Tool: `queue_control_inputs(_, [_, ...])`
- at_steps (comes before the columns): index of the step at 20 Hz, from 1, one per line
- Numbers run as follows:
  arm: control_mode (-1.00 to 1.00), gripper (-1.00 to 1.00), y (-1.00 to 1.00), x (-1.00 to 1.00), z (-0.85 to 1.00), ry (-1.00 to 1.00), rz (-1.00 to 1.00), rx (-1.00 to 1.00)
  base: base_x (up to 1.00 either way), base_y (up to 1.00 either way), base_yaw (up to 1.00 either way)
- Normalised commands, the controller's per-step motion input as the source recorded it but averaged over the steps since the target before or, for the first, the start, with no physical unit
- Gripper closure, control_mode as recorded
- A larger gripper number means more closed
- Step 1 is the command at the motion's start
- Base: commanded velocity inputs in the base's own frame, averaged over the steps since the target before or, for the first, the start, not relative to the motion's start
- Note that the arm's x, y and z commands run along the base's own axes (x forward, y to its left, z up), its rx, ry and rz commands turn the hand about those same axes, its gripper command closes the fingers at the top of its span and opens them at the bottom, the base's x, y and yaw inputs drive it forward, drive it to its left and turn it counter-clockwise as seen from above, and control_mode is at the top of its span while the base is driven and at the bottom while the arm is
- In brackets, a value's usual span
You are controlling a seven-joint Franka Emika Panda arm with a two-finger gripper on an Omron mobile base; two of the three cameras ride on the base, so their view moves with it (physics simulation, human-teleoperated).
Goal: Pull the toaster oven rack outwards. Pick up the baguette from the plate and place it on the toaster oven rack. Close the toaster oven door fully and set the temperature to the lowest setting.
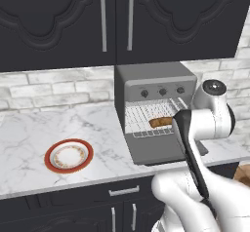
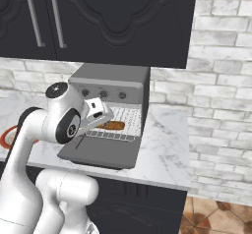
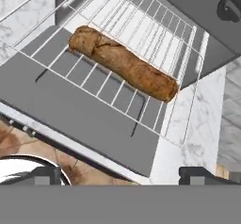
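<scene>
The grey toaster oven (image 1: 152, 75) stands on the counter with its door (image 1: 158, 149) dropped flat. The wire rack (image 3: 117, 93) is pulled out over the door. The brown baguette (image 3: 123, 63) lies along the rack, free of any grip; it also shows as the baguette (image 1: 161, 122) and the baguette (image 2: 111, 126). My gripper (image 3: 124, 175) hangs above the door's front edge, open, with nothing between its fingertips. The red-rimmed plate (image 1: 69, 156) sits bare on the counter to the oven's left. Three knobs (image 1: 162, 91) run above the oven's opening.
Dark upper cabinets (image 1: 114, 16) hang over the oven. A pale brick wall (image 2: 221, 80) runs behind the marble counter (image 1: 29, 133). Dark drawers (image 1: 122, 191) sit under the counter edge. Brown floor tiles (image 2: 216, 218) show at the lower right.
</scene>
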Motion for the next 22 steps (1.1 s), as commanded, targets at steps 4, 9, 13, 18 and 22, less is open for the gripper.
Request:
queue_control_inputs(4, [-1.0,-1.0,0.0,-0.04,-0.28,-0.42,-0.56,0.27,0.0,0.0,0.0])
queue_control_inputs(9, [-1.0,-1.0,-0.03,-0.13,-0.11,-0.22,-0.37,0.31,0.0,0.0,0.0])
queue_control_inputs(13, [-1.0,-1.0,-0.21,-0.12,0.0,0.03,0.03,0.2,0.0,0.0,0.0])
queue_control_inputs(18, [-1.0,-1.0,-0.08,-0.01,-0.09,0.03,0.17,0.17,0.0,0.0,0.0])
queue_control_inputs(22, [-1.0,-1.0,-0.01,0.01,-0.04,0.01,0.12,0.05,0.0,0.0,0.0])
